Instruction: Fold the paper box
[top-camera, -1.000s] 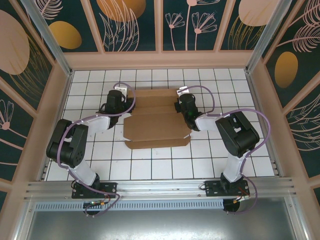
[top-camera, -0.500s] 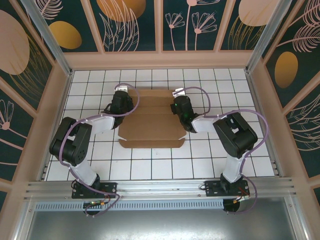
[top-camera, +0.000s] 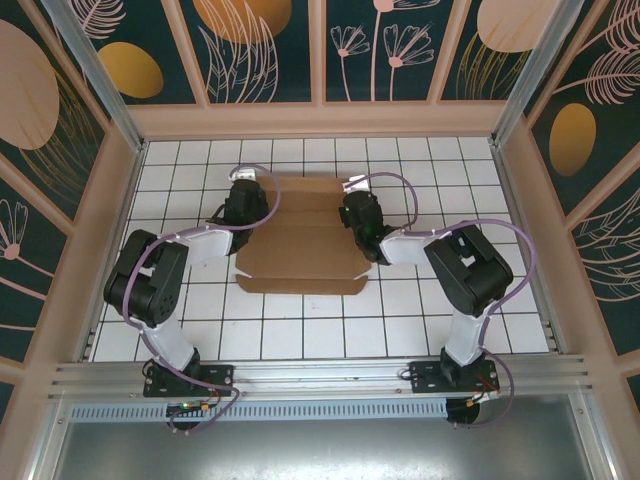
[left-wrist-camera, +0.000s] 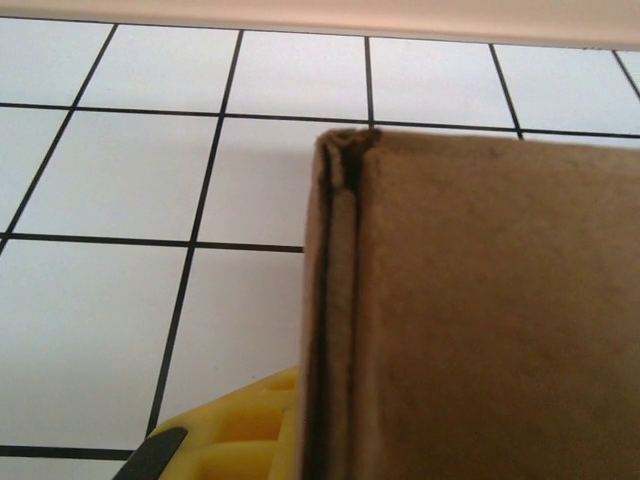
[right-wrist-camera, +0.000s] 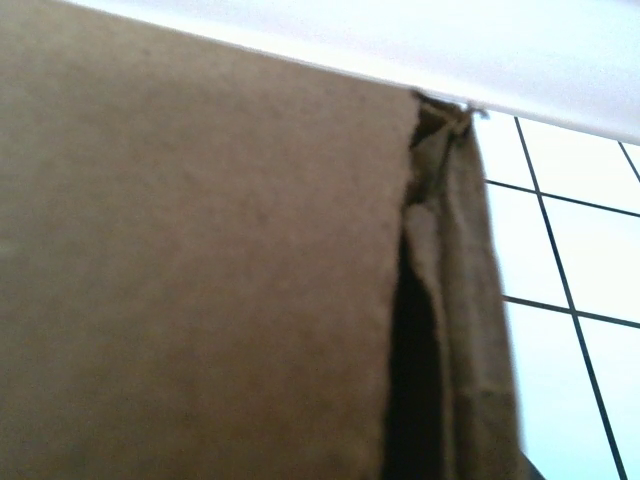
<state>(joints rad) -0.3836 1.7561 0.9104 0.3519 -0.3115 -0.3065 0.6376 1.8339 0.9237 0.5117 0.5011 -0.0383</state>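
Left tool (top-camera: 243, 204) sits at the left short end of the paper box (top-camera: 300, 258); whether its jaws are apart or together cannot be told. Right tool (top-camera: 360, 215), jaws together, sits at the right short end. The box lies between them, each arm equally near, long axis left to right, toward the far edge of the worktop (top-camera: 300, 335); nothing visible inside.

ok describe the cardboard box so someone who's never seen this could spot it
Look at the white tiled table inside the patterned enclosure; toward its far middle, between the black left arm and right arm, lies the paper box. It is the flat brown cardboard rectangle with creases, the only brown thing on the tiles.
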